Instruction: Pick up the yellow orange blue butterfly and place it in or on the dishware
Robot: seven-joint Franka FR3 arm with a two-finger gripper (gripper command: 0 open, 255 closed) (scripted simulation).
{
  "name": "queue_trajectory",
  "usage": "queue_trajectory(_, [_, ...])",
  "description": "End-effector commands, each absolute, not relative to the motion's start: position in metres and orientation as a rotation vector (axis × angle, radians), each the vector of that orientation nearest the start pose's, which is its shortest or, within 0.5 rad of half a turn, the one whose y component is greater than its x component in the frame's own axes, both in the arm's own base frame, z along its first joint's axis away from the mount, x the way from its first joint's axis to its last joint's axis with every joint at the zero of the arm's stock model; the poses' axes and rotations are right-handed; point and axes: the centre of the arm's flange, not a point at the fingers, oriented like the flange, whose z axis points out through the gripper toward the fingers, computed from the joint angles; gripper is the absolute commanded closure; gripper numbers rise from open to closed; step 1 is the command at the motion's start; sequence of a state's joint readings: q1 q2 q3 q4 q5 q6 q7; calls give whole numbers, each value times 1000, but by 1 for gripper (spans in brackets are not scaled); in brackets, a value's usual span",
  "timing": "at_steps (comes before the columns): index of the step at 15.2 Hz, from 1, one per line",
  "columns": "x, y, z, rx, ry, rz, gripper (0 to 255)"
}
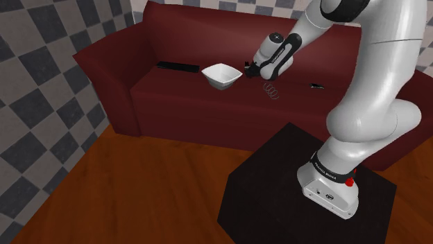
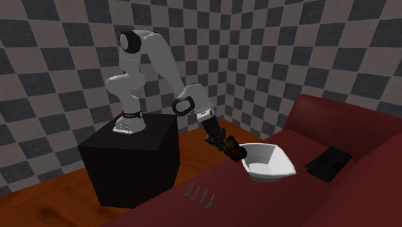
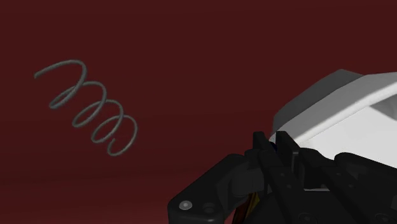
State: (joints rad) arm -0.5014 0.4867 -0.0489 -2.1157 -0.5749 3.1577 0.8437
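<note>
Status: grips butterfly point(image 2: 237, 154) tight in clenched gripper point(image 2: 232, 150), hangs just beside rim of white bowl point(image 2: 277, 173), at its 9 o'clock in second exterior view, likely high enough to clear rim for drop-in.

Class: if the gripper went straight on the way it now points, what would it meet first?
Probably the white bowl: its near wall sits just beyond the gripper, which clasps the butterfly. Depth is unclear; it might instead reach the sofa seat.
</note>
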Motion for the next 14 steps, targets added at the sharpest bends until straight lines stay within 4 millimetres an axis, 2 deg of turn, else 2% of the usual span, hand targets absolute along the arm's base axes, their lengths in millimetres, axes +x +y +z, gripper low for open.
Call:
queue_trajectory(1, [568, -268, 233, -2861, 1220, -871, 255])
queue_trajectory(13, [718, -220, 214, -2861, 1220, -871, 255])
queue_trajectory(14, [725, -218, 213, -2861, 1220, -871, 255])
